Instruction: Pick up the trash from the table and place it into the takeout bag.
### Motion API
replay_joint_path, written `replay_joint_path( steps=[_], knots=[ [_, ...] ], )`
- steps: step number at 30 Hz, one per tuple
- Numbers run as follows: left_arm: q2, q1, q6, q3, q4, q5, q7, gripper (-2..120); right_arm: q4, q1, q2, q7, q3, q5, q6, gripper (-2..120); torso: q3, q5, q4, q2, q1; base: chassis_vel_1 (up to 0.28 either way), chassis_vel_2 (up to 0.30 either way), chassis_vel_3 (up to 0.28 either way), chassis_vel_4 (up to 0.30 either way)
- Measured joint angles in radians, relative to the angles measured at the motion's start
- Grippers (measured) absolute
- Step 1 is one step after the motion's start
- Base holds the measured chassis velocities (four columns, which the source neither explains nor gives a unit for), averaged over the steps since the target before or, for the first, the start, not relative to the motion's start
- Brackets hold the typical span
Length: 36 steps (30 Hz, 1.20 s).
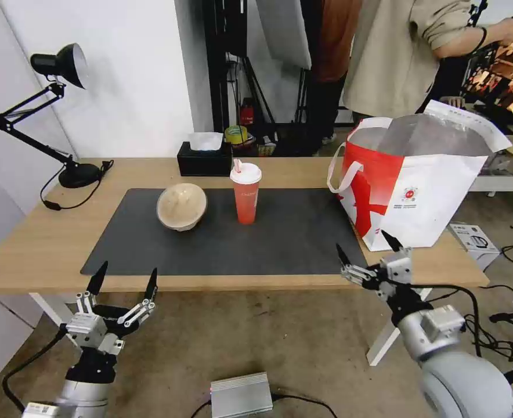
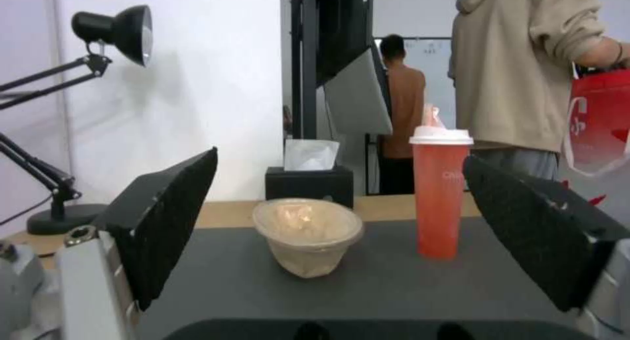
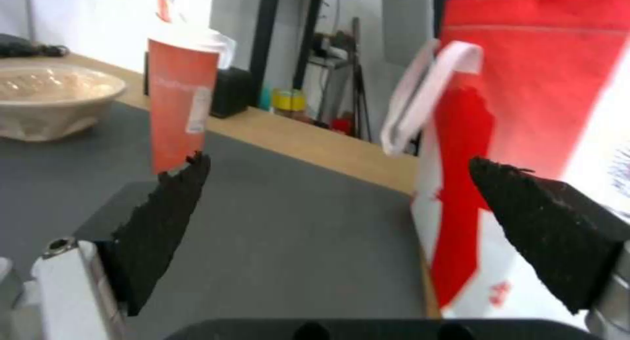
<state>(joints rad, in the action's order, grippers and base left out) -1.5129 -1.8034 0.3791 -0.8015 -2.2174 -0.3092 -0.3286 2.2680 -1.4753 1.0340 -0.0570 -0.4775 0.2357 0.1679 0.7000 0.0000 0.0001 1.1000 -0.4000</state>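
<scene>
Two pieces of trash stand on the table (image 1: 42,244), on its dark mat (image 1: 227,232): a beige bowl (image 1: 181,206) (image 2: 307,234) (image 3: 49,99) and, just right of it, a tall red cup (image 1: 246,194) (image 2: 440,202) (image 3: 180,111) with a white lid and straw. The red-and-white takeout bag (image 1: 410,186) (image 3: 525,123) stands open at the table's right end. My left gripper (image 1: 125,276) hangs open above table height, just in front of the table's front edge, left of the bowl. At the front right corner my right gripper (image 1: 367,248) is open, just in front of the bag.
A black desk lamp (image 1: 65,116) stands at the back left and a black tissue box (image 1: 204,157) behind the cup. A silver box (image 1: 242,395) lies on the floor between my arms. People stand behind the table.
</scene>
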Motion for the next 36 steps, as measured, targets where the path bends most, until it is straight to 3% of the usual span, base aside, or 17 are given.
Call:
replay_joint_path(
  steps=[21,26,36],
  knots=[
    [-0.031,-0.017,0.029,0.002,0.019,0.012,0.000,100,-0.167,0.227,-0.033,0.028,0.234,0.065,0.005,100,0.000,0.0000,-0.0001,0.000,0.000,0.000,0.000,0.000,0.000],
    [-0.046,-0.026,0.036,0.002,0.028,0.020,-0.005,100,-0.279,0.397,-0.038,0.020,0.335,0.117,0.007,100,0.000,0.0000,0.0000,0.000,0.000,0.000,0.000,0.000,0.000],
    [-0.053,-0.021,0.036,-0.005,0.028,0.024,-0.005,100,-0.391,0.572,-0.016,-0.003,0.470,0.153,0.010,100,0.000,-0.0003,0.0000,0.000,0.000,0.000,0.000,0.000,0.000]
  ],
)
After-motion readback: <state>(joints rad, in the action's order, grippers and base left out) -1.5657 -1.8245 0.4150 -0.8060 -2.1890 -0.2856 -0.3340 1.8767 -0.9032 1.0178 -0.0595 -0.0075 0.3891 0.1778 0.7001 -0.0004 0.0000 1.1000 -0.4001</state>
